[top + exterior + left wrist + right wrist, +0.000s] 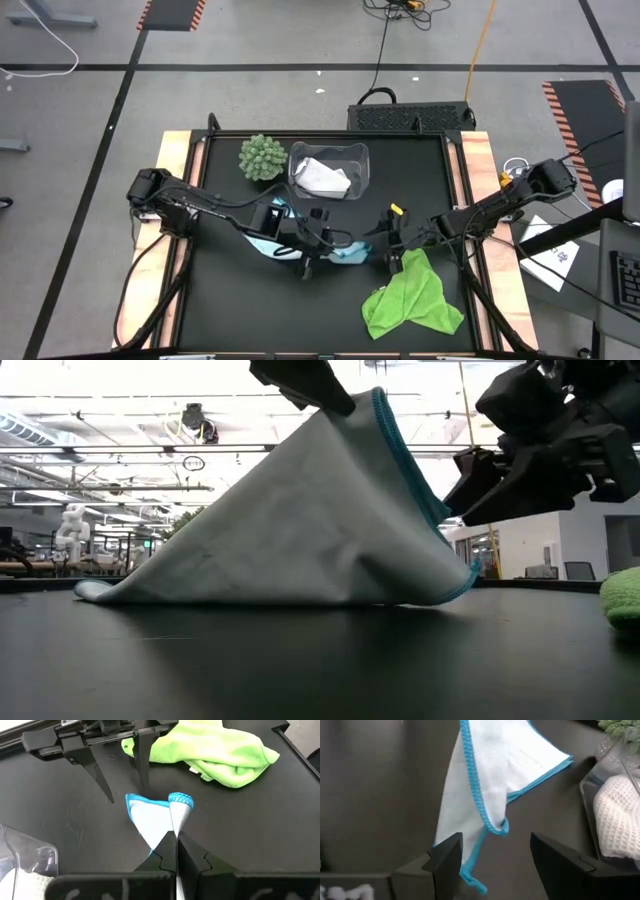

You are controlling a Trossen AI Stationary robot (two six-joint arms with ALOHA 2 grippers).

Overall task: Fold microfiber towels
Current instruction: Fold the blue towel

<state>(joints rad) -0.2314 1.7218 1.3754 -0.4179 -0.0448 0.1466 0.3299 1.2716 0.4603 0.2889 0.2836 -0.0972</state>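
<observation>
I can read no brand or writing anywhere in my views; the floor carries only orange-and-black hazard stripes [170, 13], and a sheet of paper [553, 252] beside the table shows dark marks too small to make out. The table [225, 310] is matte black with pale wooden edges; it stands on a grey floor crossed by dark lines and loose cables; looking level across it I see an open workshop with ceiling rails and lights, and a small white robot figure [72, 525] far behind.

My left gripper [176, 837] is over the middle of the table with its fingers pressed together on a corner of the light blue towel [300, 530]; the cloth hangs from that pinch like a tent, its lower edge resting on the table. My right gripper [495, 852] stands just beside the towel with its fingers spread, touching nothing; the towel's blue hem hangs between them. The lime green towel [412, 298] lies crumpled on the table near the right arm; the white towel [322, 177] lies inside the clear bin [359, 155] at the far side, next to the spiky green ball plant [262, 157].
</observation>
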